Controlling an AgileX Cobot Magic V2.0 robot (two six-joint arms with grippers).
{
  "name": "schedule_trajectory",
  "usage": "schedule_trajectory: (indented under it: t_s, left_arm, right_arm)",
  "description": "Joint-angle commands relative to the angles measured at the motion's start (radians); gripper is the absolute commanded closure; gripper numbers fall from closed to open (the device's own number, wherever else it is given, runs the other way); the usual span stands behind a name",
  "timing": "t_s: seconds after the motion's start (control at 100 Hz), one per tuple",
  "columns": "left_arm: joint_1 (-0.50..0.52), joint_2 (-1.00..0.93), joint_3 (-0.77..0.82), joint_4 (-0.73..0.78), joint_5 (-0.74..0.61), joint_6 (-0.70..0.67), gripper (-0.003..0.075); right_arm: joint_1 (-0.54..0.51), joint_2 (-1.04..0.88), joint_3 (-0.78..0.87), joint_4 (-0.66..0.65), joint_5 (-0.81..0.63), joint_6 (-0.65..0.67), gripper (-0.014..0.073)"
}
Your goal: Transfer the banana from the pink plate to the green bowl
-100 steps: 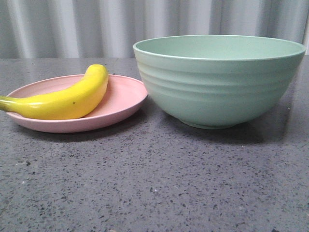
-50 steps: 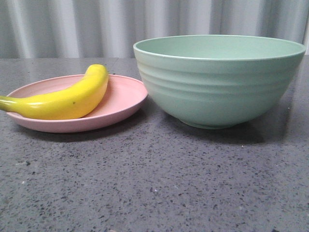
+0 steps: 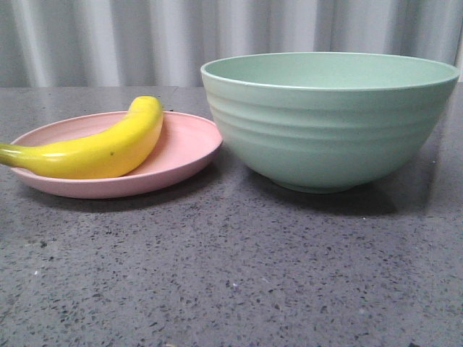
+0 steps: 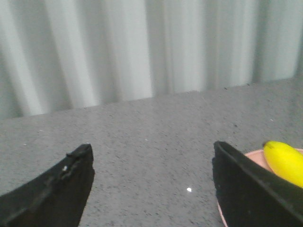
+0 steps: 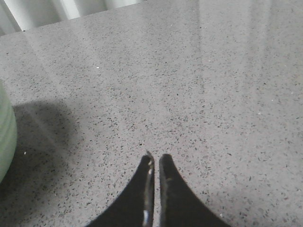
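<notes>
- Banana (image 3: 94, 148) lies curved across the pink plate (image 3: 181, 144), greenish stem end hanging over the rim on the side away from the green bowl (image 3: 329, 119); nothing has hold of it yet.
- I read the left end effector (image 4: 151, 163) as wide open and empty: its two dark fingers stand far apart with bare bench (image 3: 231, 267) between them.
- From that end effector the banana's dark-tipped end (image 4: 284, 161) sits just beyond the finger (image 4: 246, 189) on the plate side, not between the fingers, so I judge the approach is still off to one side.
- To do the pick well, I would shift the left end effector sideways until the banana's thick middle lies between the fingers, turn the wrist so the fingers close across the fruit and not along it, then come down without pressing the plate rim.
- The skin looks glossy, so I would close gently and lift clear above the bowl's tall wall before moving across.
- The right end effector (image 5: 155, 158) is closed with only a sliver between its tips, holding nothing, over bare bench with the bowl's ridged wall (image 5: 5, 137) off to one side; I would leave it parked.
- Hidden from me: neither arm shows in the front view, so I cannot judge their height above the bench.
- The left wrist view is soft and cuts off most of the banana and plate.
- The inside bottom of the bowl is out of sight.
</notes>
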Motion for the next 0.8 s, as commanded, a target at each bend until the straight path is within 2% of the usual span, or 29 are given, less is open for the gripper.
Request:
schedule_trajectory:
  t_s: [0.0, 0.28, 0.55, 0.79]
  left_arm:
    - [-0.063, 0.064, -0.114, 0.002, 0.060, -0.007, 0.0228]
    - [-0.242, 0.277, -0.337, -0.009, 0.335, -0.007, 0.0227]
    - [-0.325, 0.513, -0.504, -0.144, 0.631, 0.001, 0.0227]
    - [-0.369, 0.668, -0.573, -0.190, 0.659, 0.005, 0.0228]
  right_arm:
    - [0.004, 0.014, -0.026, -0.005, -0.084, -0.005, 0.0655]
    - [0.004, 0.014, -0.026, -0.005, -0.088, -0.005, 0.0655]
    - [0.004, 0.014, -0.026, -0.005, -0.088, -0.005, 0.0655]
    - [0.013, 0.014, -0.026, -0.005, -0.088, -0.005, 0.0655]
